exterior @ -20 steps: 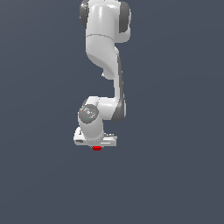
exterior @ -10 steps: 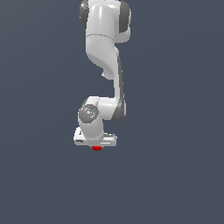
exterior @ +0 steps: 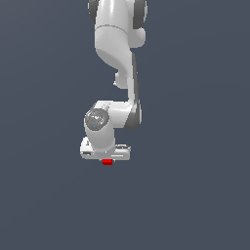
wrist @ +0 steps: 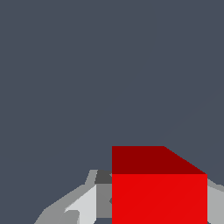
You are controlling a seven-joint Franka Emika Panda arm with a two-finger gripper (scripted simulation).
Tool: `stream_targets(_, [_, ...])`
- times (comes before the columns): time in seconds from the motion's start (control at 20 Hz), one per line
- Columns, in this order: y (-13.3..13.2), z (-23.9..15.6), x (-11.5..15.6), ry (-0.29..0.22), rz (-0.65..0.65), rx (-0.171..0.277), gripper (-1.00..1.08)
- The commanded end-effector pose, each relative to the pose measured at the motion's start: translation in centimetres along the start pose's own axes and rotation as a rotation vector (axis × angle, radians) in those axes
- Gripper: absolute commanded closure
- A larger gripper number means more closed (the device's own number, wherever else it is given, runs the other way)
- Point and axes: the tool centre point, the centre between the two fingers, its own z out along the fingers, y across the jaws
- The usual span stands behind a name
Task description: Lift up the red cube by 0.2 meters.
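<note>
All around is plain dark grey. Our gripper [exterior: 107, 157] squeezes the red cube [exterior: 107, 162]; next we lift it straight up.

Colours of the simulated arm, cube and backdrop.
The red cube [exterior: 107, 162] [wrist: 159, 197] was bright red with a darker red upper face; the arm [exterior: 117, 58] was white with grey joints; the gripper [exterior: 107, 157] fingers [wrist: 83, 205] were light grey; the backdrop [exterior: 195, 146] was plain slate blue-grey.

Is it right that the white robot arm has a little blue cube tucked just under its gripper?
Not quite. The cube is red, not blue, as both the exterior view and the wrist view show. It does sit just under the white arm's gripper.
</note>
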Motion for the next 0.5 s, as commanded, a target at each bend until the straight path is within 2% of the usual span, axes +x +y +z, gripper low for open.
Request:
stream_targets(0.0, [0.0, -2.0, 0.0, 0.002, 0.000, 0.000, 1.08])
stream_targets(0.45, [0.0, -11.1, -0.2, 0.002, 0.000, 0.000, 1.08])
